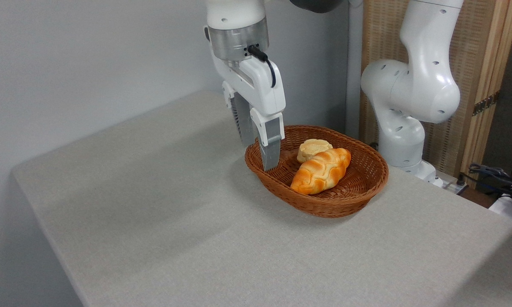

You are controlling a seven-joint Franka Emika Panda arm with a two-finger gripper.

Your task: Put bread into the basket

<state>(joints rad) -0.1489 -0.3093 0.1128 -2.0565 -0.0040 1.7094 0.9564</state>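
Nearest, bare grey cloth of the table [162,238], running from the lower edge up toward the far wall, with soft shadow patches across the middle. Further in, right of centre, the basket [349,200]: oval, woven, reddish-brown, thick-rimmed and shallow, resting flat on the table. Inside it, the bread [322,171], a braided golden-orange loaf with paler grooves, lying on the basket floor with its nearer pointed end toward the front rim and its other end angled up and to the right. Just behind and touching it, a small round pale bun [313,147], partly hidden by the loaf. At the left side of the basket, the gripper [262,143], pointing straight down, empty and parted: one grey finger [271,147] hanging in front over the left inner wall and rim of the basket, the other showing behind it and to the left, a clear gap between the two. Clear of the bread, which lies to the right of the fingers; contact with the basket rim not decidable from this angle. Above the fingers, the white gripper body with a black cable [268,64] plugged in near the silver wrist ring. Further back on the right, the white arm base and joints [409,94], standing at the far edge of the table behind the basket. Beyond that, a woven screen with a wooden frame [473,64], and at the far right edge a tangle of dark cables [494,175]. Far left, a plain pale wall [68,64].
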